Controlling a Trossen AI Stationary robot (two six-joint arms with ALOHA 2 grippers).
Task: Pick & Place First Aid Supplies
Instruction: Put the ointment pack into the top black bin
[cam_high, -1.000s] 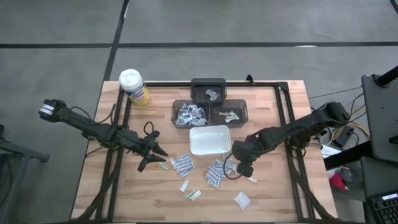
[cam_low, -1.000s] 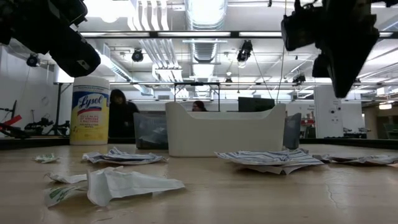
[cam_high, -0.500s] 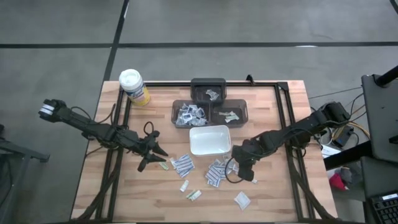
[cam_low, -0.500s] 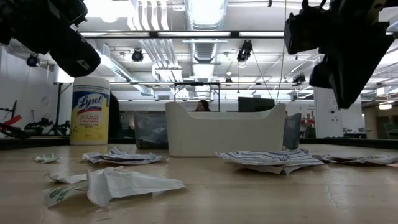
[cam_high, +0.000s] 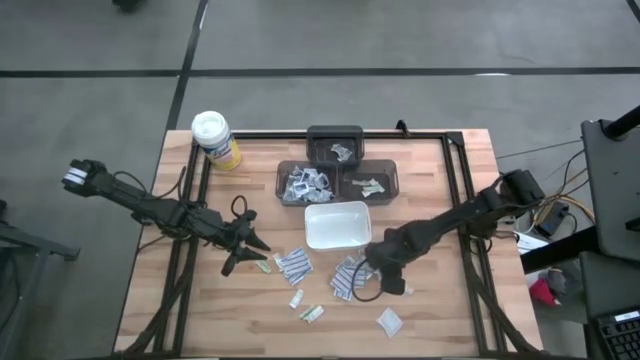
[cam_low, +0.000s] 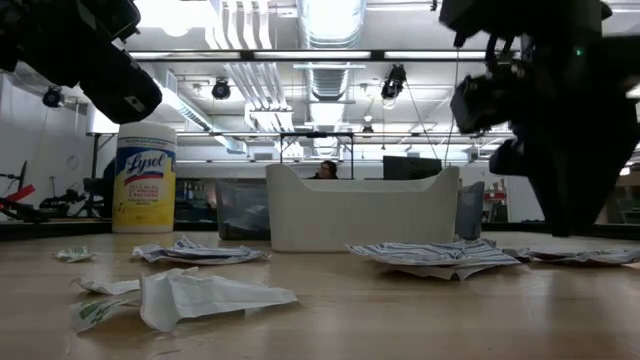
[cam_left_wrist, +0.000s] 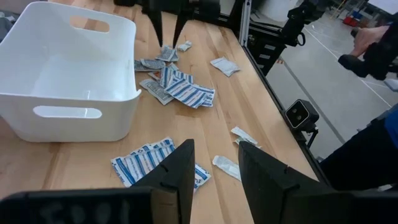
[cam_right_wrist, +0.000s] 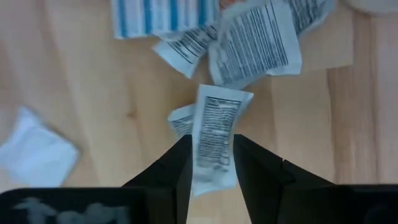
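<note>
The first aid supplies lie loose on the wooden table: one heap (cam_high: 293, 265), a second heap (cam_high: 348, 278) and stray packets (cam_high: 388, 320) nearer the front. My right gripper (cam_high: 372, 270) points down over the second heap and is open. In its wrist view the fingers (cam_right_wrist: 210, 158) stand on either side of a white packet with black print (cam_right_wrist: 214, 127) that lies flat on the wood; they are not touching it. My left gripper (cam_high: 245, 257) hovers open left of the first heap, its fingers (cam_left_wrist: 214, 165) empty.
A white tray (cam_high: 336, 224) stands just behind the heaps. Three dark bins (cam_high: 335, 145) (cam_high: 305, 182) (cam_high: 368, 182) holding packets sit farther back. A yellow canister with a white lid (cam_high: 215, 138) stands at the far left corner. A black frame rail (cam_high: 460, 200) edges the table.
My right gripper has come down toward the second heap of packets and shifted a little toward the table's front edge, rolling slightly as it sank. The packets lie as before.
</note>
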